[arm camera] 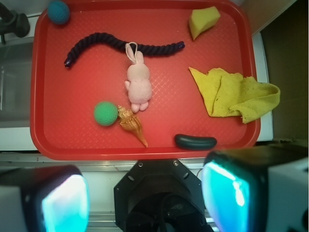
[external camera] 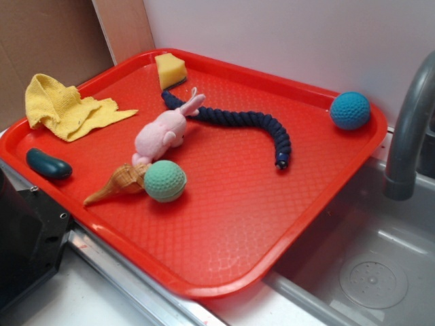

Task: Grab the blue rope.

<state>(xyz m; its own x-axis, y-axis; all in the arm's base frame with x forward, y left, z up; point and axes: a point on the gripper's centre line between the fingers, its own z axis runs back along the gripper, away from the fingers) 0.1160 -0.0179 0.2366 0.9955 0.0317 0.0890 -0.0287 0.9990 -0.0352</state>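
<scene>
The blue rope [external camera: 251, 122] is a thick navy twisted cord lying in a curve across the far half of the red tray [external camera: 231, 224]. From the wrist view, the blue rope [arm camera: 99, 38] runs along the top of the tray [arm camera: 58, 130], with the pink bunny's ears lying over its middle. My gripper [arm camera: 145, 203] hangs high above the tray's near edge, far from the rope. Its fingers [arm camera: 63, 203] with teal pads stand wide apart and nothing is between them. The gripper does not show in the exterior view.
On the tray lie a pink plush bunny [external camera: 162, 134], green ball [external camera: 164, 180], shell [external camera: 117, 185], teal ball [external camera: 350, 110], yellow sponge [external camera: 170, 70], yellow cloth [external camera: 64, 105] and dark teal bean toy [external camera: 48, 164]. A grey faucet [external camera: 408, 129] and sink stand to the right.
</scene>
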